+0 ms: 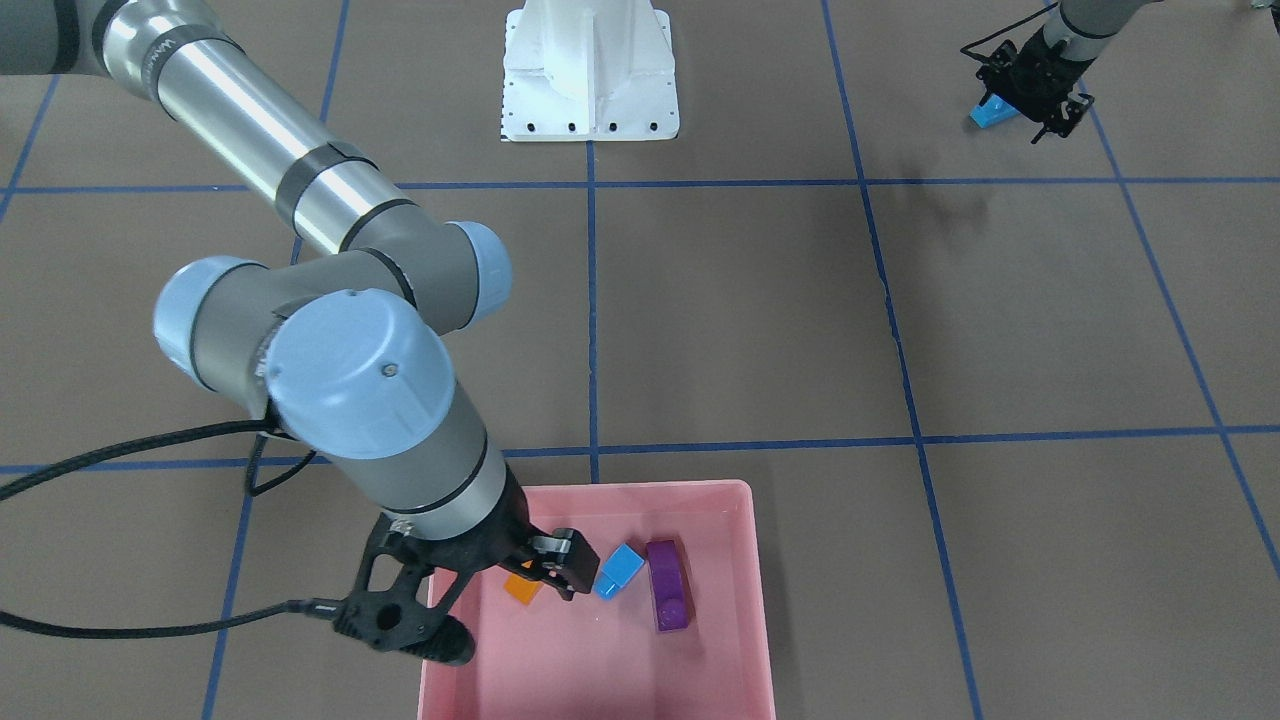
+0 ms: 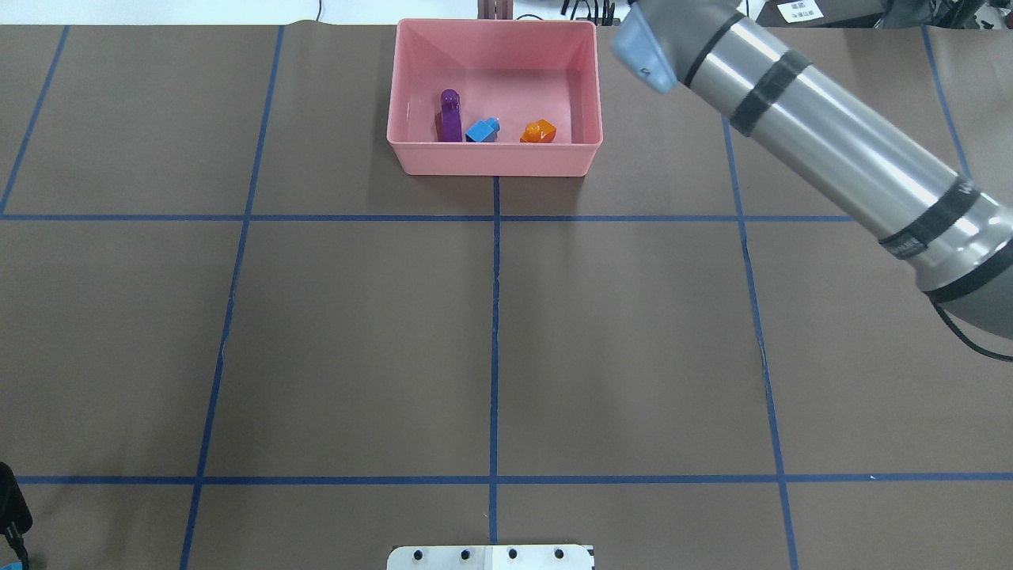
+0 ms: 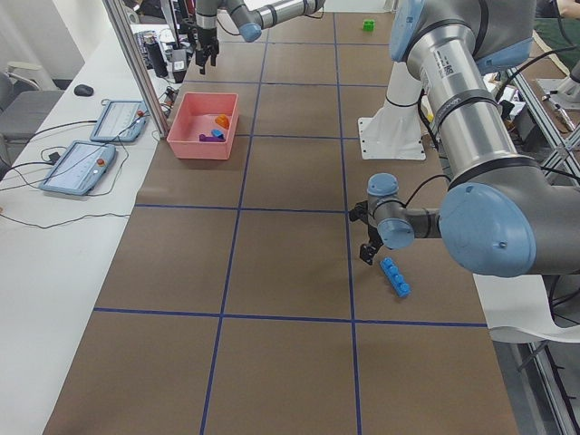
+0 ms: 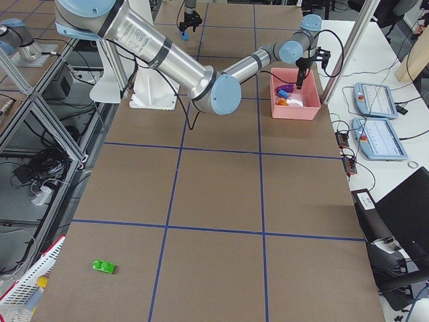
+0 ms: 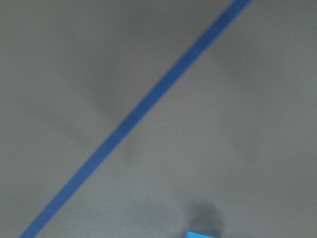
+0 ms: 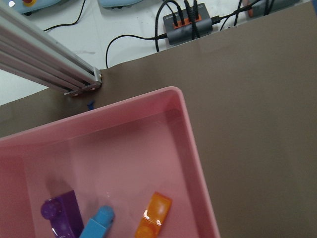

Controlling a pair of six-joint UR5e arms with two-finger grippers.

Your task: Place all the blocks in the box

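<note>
The pink box (image 1: 640, 488) (image 2: 491, 162) holds the purple brick (image 2: 449, 116), the small blue brick (image 2: 483, 131) and the orange brick (image 2: 539, 131). All three lie loose on its floor in the right wrist view: purple (image 6: 62, 215), small blue (image 6: 99, 223), orange (image 6: 154, 215). My right gripper (image 1: 560, 575) hangs over the box above the orange brick (image 1: 522, 588); it looks open and empty. My left gripper (image 1: 1040, 95) hovers close beside the long blue brick (image 1: 990, 113) (image 3: 395, 276), looks open and holds nothing. The green brick (image 4: 104, 267) lies alone far off on my right.
The white robot base (image 1: 590, 75) stands at the table's near middle edge. Beyond the box's far side are an aluminium post (image 3: 136, 63), cables and two tablets (image 3: 95, 145) on a white bench. My right arm's long silver link (image 2: 831, 150) spans the table's right half.
</note>
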